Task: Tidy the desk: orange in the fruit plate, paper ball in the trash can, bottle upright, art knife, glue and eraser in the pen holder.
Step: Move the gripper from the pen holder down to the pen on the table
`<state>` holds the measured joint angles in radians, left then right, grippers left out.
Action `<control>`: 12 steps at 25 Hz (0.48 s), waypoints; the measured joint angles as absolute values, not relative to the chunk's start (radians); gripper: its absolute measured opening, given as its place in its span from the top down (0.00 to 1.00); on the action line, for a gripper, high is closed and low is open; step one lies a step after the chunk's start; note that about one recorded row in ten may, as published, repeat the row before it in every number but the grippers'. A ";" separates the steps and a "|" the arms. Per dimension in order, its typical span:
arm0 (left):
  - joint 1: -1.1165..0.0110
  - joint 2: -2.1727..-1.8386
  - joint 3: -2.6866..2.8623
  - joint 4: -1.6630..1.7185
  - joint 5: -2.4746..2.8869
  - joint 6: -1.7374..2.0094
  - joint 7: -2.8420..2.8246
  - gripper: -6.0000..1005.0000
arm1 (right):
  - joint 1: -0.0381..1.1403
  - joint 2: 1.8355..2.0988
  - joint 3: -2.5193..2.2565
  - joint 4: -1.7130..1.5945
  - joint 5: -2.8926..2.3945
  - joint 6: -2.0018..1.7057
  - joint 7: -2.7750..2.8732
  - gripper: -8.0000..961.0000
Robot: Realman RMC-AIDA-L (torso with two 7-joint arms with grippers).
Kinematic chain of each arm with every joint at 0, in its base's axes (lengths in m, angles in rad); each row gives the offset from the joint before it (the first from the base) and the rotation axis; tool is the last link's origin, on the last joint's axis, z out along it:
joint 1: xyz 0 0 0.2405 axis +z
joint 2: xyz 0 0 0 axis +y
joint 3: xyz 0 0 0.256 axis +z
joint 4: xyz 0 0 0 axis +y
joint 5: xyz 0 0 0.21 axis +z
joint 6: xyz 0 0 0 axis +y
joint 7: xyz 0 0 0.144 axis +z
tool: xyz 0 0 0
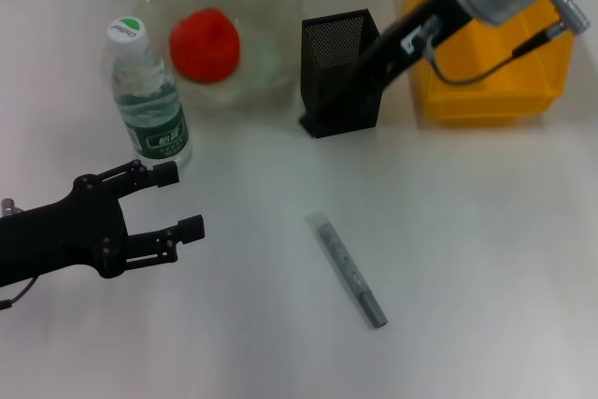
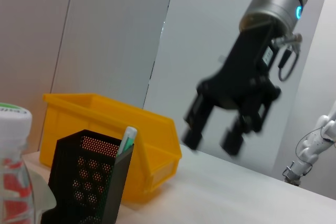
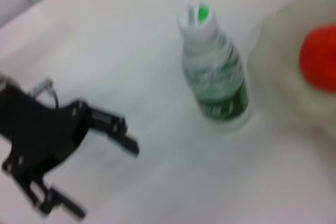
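The orange (image 1: pixel 204 42) lies in the glass fruit plate (image 1: pixel 271 7). The bottle (image 1: pixel 149 100) stands upright in front of the plate. The grey art knife (image 1: pixel 348 268) lies flat on the table at the centre front. The black mesh pen holder (image 1: pixel 341 72) holds a white, green-tipped stick (image 2: pixel 126 141). My right gripper (image 2: pixel 211 144) is open and empty, hovering in front of the pen holder. My left gripper (image 1: pixel 182 200) is open and empty, low at the front left, below the bottle. No paper ball or eraser shows.
A yellow bin (image 1: pixel 486 53) stands at the back right, behind my right arm. The right wrist view shows the bottle (image 3: pixel 215 77), the orange (image 3: pixel 317 59) and my left gripper (image 3: pixel 105 182). White table surrounds the knife.
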<state>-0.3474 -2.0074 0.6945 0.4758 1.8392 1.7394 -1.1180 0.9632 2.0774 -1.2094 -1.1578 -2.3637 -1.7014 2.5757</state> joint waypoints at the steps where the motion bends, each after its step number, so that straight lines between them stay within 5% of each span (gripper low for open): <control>1: -0.347 -2.007 0.695 0.476 1.839 1.739 -1.117 0.14 | 0.963 2.077 -1.209 -1.158 -2.364 -1.701 2.576 0.35; 12: -0.345 -2.003 0.697 0.477 1.839 1.738 -1.117 0.14 | 1.002 2.088 -1.493 -0.924 -2.397 -1.594 2.594 0.35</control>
<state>-0.3451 -2.0025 0.6971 0.4771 1.8393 1.7377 -1.1167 1.0018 2.0876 -1.4926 -0.9239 -2.3970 -1.5943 2.5939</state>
